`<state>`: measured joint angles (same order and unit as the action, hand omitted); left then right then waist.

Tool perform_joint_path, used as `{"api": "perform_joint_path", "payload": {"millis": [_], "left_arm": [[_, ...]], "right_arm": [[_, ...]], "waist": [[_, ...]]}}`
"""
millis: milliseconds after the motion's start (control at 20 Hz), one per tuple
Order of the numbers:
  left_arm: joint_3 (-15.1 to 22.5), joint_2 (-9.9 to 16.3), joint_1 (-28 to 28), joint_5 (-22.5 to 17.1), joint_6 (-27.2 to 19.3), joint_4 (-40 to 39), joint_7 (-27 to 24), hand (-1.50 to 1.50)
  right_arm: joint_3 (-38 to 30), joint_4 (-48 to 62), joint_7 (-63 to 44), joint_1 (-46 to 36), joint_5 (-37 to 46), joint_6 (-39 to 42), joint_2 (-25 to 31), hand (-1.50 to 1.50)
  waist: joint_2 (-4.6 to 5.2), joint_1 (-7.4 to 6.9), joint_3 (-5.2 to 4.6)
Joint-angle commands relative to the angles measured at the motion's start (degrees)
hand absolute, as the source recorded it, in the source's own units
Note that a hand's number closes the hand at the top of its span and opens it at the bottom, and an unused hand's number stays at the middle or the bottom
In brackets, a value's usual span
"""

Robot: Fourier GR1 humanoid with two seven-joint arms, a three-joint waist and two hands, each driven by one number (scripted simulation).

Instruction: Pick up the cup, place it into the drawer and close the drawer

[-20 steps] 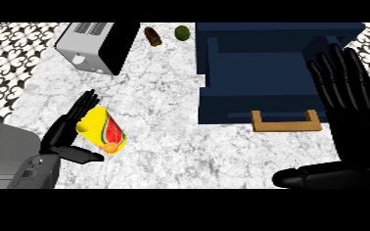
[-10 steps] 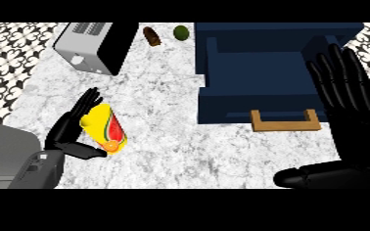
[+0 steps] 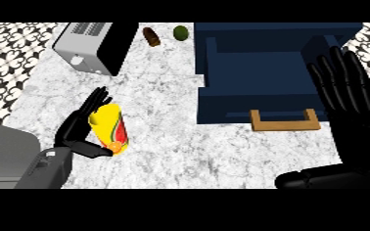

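Nearest, at the lower left, the grey left forearm (image 3: 39,169) is seen coming in over the marble counter (image 3: 166,137). The left hand (image 3: 78,127) is set against the cup (image 3: 110,128): straight fingers are laid along the cup's left side and the thumb is tucked under its lower end, so that the cup is cradled between them rather than wrapped.

The cup is yellow with a red and green pattern. It is lying on its side on the counter, its length running up and down the view, well apart from the drawer.

At the lower right, the right hand's black thumb is seen near the edge. Above it the right hand (image 3: 345,90) is held open at the right edge, fingers straight and spread, pointing up; nothing is held by it.

Further off, a dark blue drawer (image 3: 249,105) is found pulled open, its hollow showing. A wooden handle (image 3: 284,122) is fixed on its near front, just left of the right hand.

At the far left a toaster (image 3: 94,46) is stood on the counter. Between it and the drawer, near the back edge, a brown item (image 3: 152,36) and a green round item (image 3: 180,32) are placed close together.
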<state>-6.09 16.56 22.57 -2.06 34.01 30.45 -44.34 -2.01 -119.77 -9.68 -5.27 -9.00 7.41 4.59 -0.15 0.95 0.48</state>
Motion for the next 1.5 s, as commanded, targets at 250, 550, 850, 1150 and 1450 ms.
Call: {"api": "perform_joint_path", "payload": {"millis": [250, 550, 850, 1150, 1450], "left_arm": [[2.8, -2.6, 0.0, -3.1, 14.1, -0.6, -3.9, 1.50], [4.7, -3.9, -4.2, -1.7, 8.9, 1.9, -11.6, 1.50], [-6.2, -8.5, -3.1, -9.4, -15.0, 2.5, -10.9, 1.50], [-8.1, -7.6, -7.4, -12.3, -15.8, 9.7, -13.0, 1.50], [-1.3, -11.6, -10.2, -10.1, -17.5, 23.5, -7.4, 1.50]], "right_arm": [[-0.6, 0.2, -1.8, -2.8, 0.2, -0.9, 0.6, -1.50], [-0.7, 1.3, -1.3, -3.1, 0.1, -0.5, 0.7, -1.50], [-0.8, -0.5, -0.6, -0.9, 0.4, -0.7, 0.3, -1.50], [-0.9, -5.6, -8.2, -2.8, -0.1, -3.4, 0.8, -1.50], [-0.5, -4.5, -3.1, 3.3, 0.0, -0.2, 0.5, -1.50]], "waist": [[0.40, -0.21, -0.64], [0.42, -0.58, -0.61], [0.26, -0.96, -0.56], [0.06, -1.00, -0.51], [-0.03, -1.08, -0.45]]}}
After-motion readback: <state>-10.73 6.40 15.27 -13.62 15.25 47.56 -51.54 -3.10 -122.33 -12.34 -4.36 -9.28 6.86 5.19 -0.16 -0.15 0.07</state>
